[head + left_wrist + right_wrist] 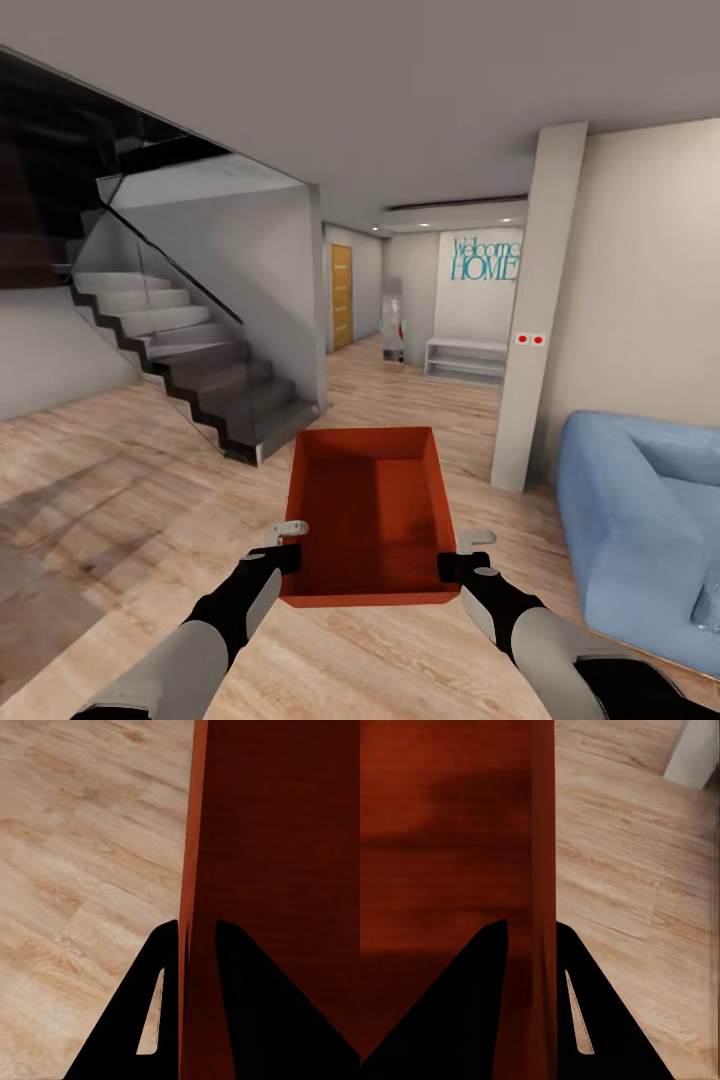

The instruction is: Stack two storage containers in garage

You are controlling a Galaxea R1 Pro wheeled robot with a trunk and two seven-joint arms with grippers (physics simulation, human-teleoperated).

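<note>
One orange-red storage container (368,510) hangs in front of me above the wood-plank living room floor, open side up and empty. My left gripper (290,556) is shut on its left wall near the front corner. In the left wrist view the black fingers (247,982) pinch that wall (191,870) from both sides. My right gripper (450,566) is shut on the right wall. The right wrist view has that gripper's fingers (480,1005) astride the wall (542,832). The garage is out of view.
A staircase (190,360) with a glass rail rises at the left. A cream column (535,310) stands at the right with a blue sofa (640,520) beyond it. A hallway runs ahead to an orange door (341,296) and a white bench (466,358).
</note>
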